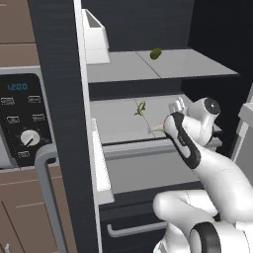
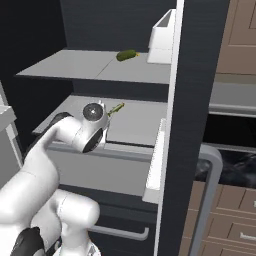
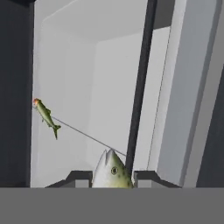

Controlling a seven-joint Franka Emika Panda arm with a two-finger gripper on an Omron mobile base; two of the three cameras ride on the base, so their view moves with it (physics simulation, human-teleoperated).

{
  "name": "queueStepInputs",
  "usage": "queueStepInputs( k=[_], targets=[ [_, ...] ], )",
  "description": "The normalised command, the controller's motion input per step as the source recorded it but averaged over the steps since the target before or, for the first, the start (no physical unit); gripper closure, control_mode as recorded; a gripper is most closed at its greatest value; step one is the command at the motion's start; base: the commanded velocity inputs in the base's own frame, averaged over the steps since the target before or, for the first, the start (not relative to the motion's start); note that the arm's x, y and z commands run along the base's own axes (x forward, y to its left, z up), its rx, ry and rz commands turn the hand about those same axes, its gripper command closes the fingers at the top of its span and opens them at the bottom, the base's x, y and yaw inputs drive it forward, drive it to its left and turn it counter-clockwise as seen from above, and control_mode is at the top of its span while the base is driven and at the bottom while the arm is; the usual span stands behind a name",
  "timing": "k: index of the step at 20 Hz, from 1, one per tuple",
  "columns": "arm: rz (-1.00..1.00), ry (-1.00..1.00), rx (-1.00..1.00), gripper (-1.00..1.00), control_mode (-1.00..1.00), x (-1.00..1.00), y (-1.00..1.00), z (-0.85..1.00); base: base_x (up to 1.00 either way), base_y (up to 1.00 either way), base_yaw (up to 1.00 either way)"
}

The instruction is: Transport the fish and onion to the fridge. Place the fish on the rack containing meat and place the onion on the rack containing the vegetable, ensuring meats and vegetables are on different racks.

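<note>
the fish (image 3: 111, 170) sits between the fingers (image 3: 78, 178), head pointing away from the hand, and the fingers are closed on its body; only the pale silvery-yellow head and one eye show past the tips in the hand view. in the left base view the gripper (image 1: 174, 109) reaches in over the front of the middle shelf (image 1: 118, 129) of the fridge (image 1: 59, 99), whose door stands open.

judging by its look, the fish is light, slim and fairly stiff, but smooth-skinned and tapered, so it could slide forward or twist in a pinch grip. the thicker part behind the head seems the safest place to hold, across the flanks, which is roughly where the fingers appear to have it now; a hold nearer the tail would likely let it swing.

further back on the middle shelf lies a small green fish-shaped item (image 1: 140, 108) with a reddish tip, which reads as the meat already stored there. a small elongated olive-green vegetable (image 1: 156, 53) rests on the upper shelf (image 1: 197, 66), well apart from it. so the middle shelf looks like the right rack for the fish. setting it down low and flat should stop it skidding on the smooth shelf.
</note>
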Motion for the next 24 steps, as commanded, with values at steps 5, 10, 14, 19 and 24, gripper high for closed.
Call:
queueStepInputs(
  k=[5,10,14,19,24],
  targets=[
    [0.02,0.00,0.00,1.00,-1.00,0.94,-0.06,-0.32,0.00,0.00,0.00],
    [0.01,0.03,0.02,1.00,-1.00,0.72,-0.06,-0.06,0.00,0.00,0.00],
    [0.01,0.00,0.00,1.00,-1.00,0.66,-0.11,-0.16,0.00,0.00,0.00],
    [0.00,0.03,0.00,1.00,-1.00,0.63,-0.10,-0.21,0.00,0.00,0.00],
    [0.00,0.05,0.00,1.00,-1.00,0.28,-0.24,-0.38,0.00,0.00,0.00]
  ],
)
